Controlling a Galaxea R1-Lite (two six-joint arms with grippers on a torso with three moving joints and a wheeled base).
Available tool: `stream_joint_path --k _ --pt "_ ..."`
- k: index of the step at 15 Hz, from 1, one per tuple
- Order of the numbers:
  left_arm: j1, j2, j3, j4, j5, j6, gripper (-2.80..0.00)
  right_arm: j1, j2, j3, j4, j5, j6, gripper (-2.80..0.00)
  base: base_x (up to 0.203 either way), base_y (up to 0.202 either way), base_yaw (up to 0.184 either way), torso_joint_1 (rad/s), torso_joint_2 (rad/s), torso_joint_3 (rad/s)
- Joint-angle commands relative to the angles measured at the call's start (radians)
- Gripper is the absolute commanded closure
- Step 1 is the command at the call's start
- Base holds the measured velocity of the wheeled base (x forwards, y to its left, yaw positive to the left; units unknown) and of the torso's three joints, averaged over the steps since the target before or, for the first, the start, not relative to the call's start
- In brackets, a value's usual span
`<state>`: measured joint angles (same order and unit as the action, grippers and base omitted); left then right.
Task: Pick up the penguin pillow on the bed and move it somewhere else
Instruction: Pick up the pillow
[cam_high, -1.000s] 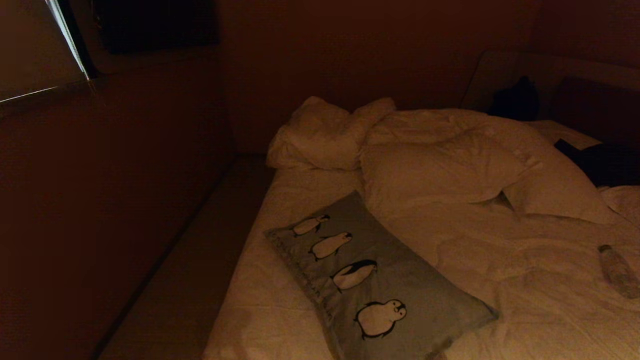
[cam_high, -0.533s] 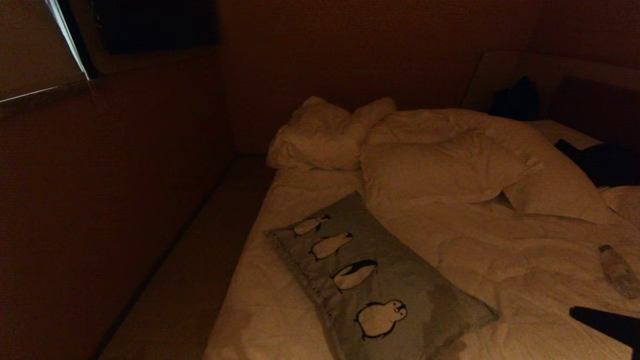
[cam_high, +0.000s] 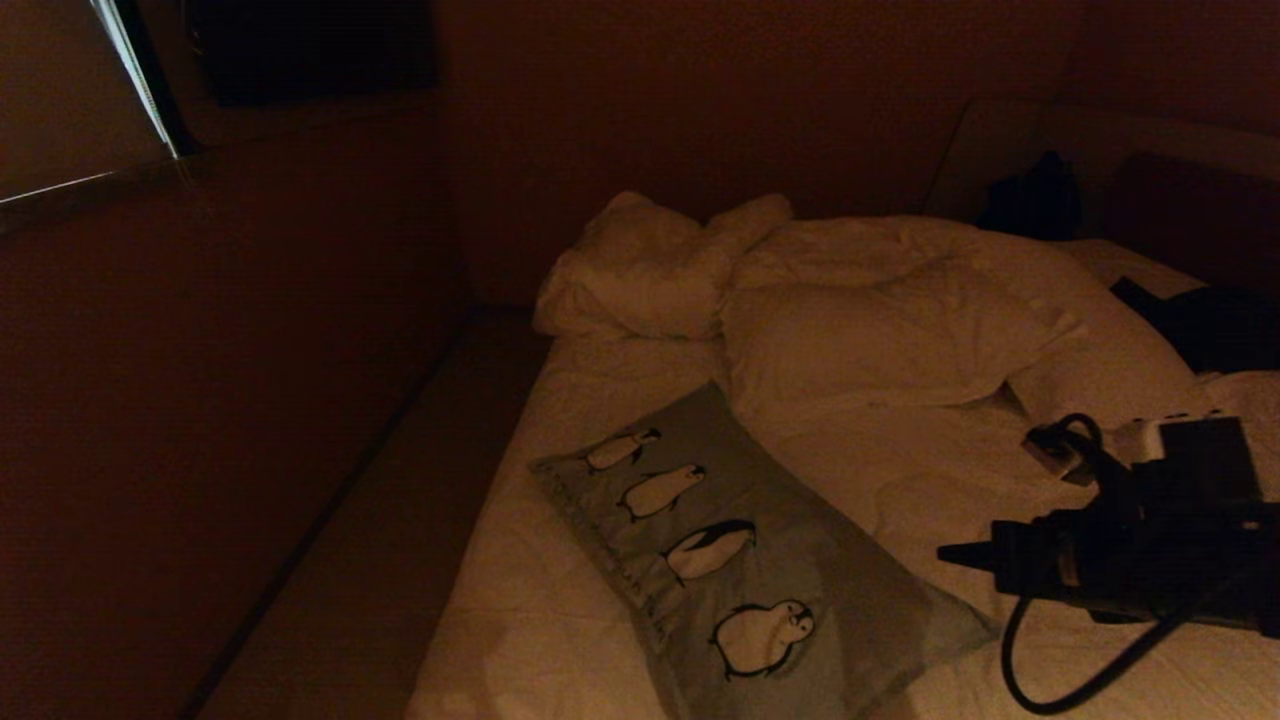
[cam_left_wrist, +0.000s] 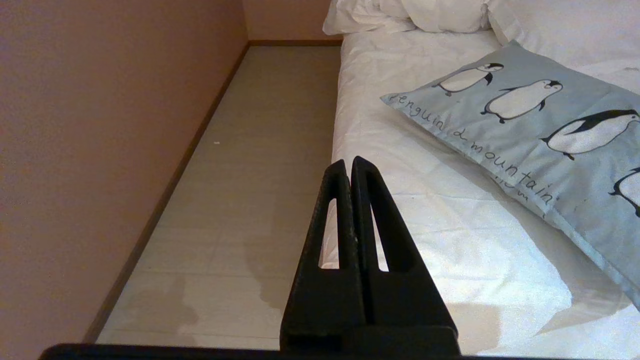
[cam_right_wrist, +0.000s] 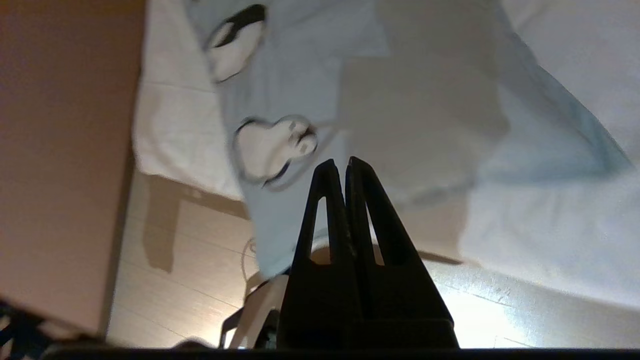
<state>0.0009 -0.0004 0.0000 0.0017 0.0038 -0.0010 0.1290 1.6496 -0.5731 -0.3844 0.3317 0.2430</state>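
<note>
I see the penguin pillow (cam_left_wrist: 545, 130) as smooth matt cloth, the bed (cam_left_wrist: 430, 235) as creased white cotton-like sheeting, and the gripper fingers (cam_left_wrist: 372, 225) as matt black plastic.

"Penguin & mountain" handwritten along the penguin pillow (cam_left_wrist: 525, 135) edge.

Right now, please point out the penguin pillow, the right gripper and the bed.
penguin pillow (cam_high: 760, 560): head view, on the grey-blue cover beside the penguins.
right gripper (cam_high: 945, 552): head view, at the dark closed tip.
bed (cam_high: 560, 400): head view, on the bare white sheet beyond the pillow.
</note>
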Motion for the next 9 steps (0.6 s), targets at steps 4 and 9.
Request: stream_joint_path --k 4,9 --pt "0.001 0.0 0.0 0.0 0.001 -0.001 0.0 0.174 0.302 -0.171 -0.24 -0.27 0.003 0.0 0.0 0.0 0.0 0.0 0.0 0.0" --pt "0.001 -0.001 0.0 0.0 0.001 -0.001 0.0 0.303 0.397 -0.214 -0.25 -0.432 -0.074 0.0 0.0 0.0 0.0 0.0 0.0 0.0"
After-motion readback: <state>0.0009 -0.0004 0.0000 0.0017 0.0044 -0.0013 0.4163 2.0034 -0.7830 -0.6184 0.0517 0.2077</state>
